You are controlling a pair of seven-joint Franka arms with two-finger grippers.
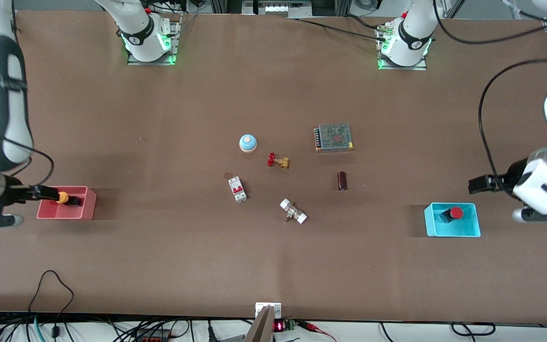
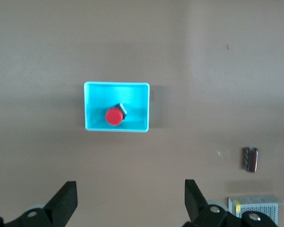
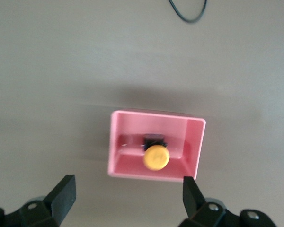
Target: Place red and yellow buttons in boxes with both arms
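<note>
Even, bright overhead light falls on my tabletop (image 1: pixel 159 266); soft shadows trail beside the pink box (image 1: pixel 89 205) and cyan box (image 1: pixel 429 223). My right wrist view looks slightly blurred.

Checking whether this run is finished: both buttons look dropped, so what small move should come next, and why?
Probably just retract both arms to rest. The red button lies in the cyan box and the yellow button in the pink box. The left gripper and the right gripper are both open and empty, above their boxes, so nothing is left to place.
</note>
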